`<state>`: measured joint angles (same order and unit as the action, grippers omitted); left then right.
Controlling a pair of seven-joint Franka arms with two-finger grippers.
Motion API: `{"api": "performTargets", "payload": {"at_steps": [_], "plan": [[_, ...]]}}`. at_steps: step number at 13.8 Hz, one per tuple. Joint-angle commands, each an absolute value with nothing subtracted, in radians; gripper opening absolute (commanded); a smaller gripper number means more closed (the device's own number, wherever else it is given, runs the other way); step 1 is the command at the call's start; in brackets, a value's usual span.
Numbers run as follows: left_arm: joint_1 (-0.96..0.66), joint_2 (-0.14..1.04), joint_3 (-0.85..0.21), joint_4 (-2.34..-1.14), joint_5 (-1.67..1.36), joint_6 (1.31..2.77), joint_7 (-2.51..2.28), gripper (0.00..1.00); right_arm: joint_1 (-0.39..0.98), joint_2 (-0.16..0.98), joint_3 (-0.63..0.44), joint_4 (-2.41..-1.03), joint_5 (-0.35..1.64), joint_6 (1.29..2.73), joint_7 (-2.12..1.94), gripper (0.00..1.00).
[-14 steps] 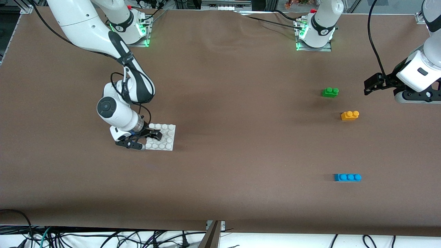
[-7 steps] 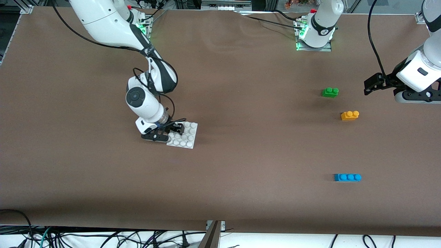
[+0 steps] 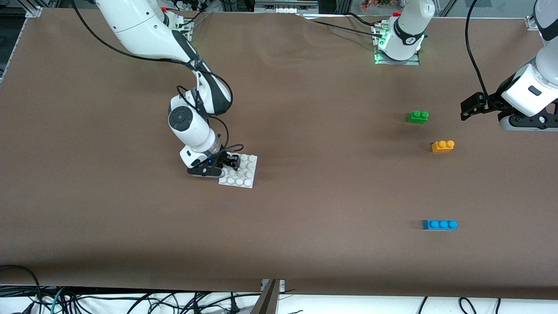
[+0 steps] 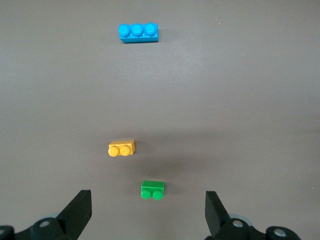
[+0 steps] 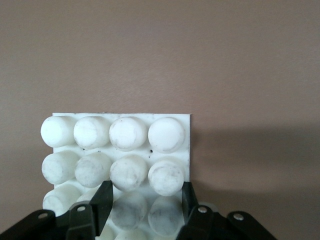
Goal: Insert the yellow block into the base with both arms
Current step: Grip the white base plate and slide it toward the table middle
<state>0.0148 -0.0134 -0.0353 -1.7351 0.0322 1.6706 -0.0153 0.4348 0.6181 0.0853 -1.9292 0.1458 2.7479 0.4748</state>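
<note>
Yellow block (image 3: 442, 146) is lying on the brown table (image 3: 305, 131) toward the left arm's end, studs up, not touching anything. Green two-stud brick (image 3: 418, 116) is sitting near it, farther from the front camera; blue three-stud brick (image 3: 440, 224) is lying well apart from both, nearer to that camera. White base (image 3: 241, 173) is resting flat on the table toward the right arm's end, well apart from the three bricks. Right gripper (image 3: 223, 164) is sitting down at the base's edge, fingers pinching together on a row of its studs; in the right wrist view the two black fingers (image 5: 102, 202) are bracketing the studs of the base (image 5: 125, 135) closest to the camera. Left gripper (image 3: 471, 107) is waiting in the air over the table's end, fingers spread wide apart and holding nothing; its wrist view is showing the yellow block (image 4: 122, 148), green brick (image 4: 152, 190) and blue brick (image 4: 138, 33) on the table below the spread gripper (image 4: 148, 212).
</note>
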Motion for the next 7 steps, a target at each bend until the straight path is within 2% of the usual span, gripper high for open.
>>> {"api": "performTargets", "payload": {"at_steps": [1,7], "plan": [[0.017,-0.020,-0.037,-1.727,0.008,1.660,-0.015,1.00,0.486,0.640,0.086,-1.918,0.150,2.778,0.476,0.60],[0.017,-0.020,-0.037,-1.727,0.008,1.658,-0.015,1.00,0.606,0.707,0.086,-1.853,0.158,2.853,0.521,0.60]]}}
